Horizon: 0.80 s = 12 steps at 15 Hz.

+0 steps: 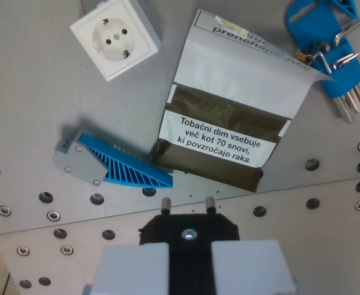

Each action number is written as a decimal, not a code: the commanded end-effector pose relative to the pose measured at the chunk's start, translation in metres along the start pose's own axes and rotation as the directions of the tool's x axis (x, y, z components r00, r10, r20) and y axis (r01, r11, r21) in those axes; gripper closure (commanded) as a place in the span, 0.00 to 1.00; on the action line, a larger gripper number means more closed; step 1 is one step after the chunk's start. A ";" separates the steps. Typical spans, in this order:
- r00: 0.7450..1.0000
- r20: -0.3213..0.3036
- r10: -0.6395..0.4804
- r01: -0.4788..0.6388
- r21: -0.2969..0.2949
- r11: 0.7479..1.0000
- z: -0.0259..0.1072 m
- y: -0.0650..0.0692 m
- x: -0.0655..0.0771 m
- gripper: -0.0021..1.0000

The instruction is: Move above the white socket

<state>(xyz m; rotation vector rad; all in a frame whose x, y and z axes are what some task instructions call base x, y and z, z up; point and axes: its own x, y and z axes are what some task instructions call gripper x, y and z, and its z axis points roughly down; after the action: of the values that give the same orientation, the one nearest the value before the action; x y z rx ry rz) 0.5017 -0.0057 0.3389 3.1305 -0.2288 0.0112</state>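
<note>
The white socket (115,38) lies tilted on the grey metal plate at the wrist view's upper left, its round recess and two holes facing up. My gripper (189,246) is at the bottom centre, far below the socket in the picture and to its right. Its two pale grey fingers (136,267) are shut on a black plug (189,232) whose two metal pins (165,204) point away from the camera. The plug hangs over the plate's row of holes, not over the socket.
A tobacco pouch (229,117) with a white warning label lies in the middle. A blue and grey ribbed part (115,163) sits to its left. A blue hex key set (333,55) is at the upper right. Screw holes (45,197) dot the plate (32,117).
</note>
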 end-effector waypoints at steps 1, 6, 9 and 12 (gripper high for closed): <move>1.000 0.000 0.001 -0.001 0.000 1.000 0.000 0.000 0.000 1.00; 1.000 0.000 -0.004 0.004 0.000 1.000 0.000 0.000 0.000 1.00; 1.000 -0.001 -0.016 0.016 0.001 1.000 0.002 0.000 0.000 1.00; 0.999 -0.006 -0.035 0.035 0.003 0.999 0.006 -0.001 0.001 1.00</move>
<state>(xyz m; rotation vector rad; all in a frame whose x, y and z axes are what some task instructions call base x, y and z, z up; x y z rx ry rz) 0.5019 -0.0045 0.3364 3.1309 -0.2200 0.0046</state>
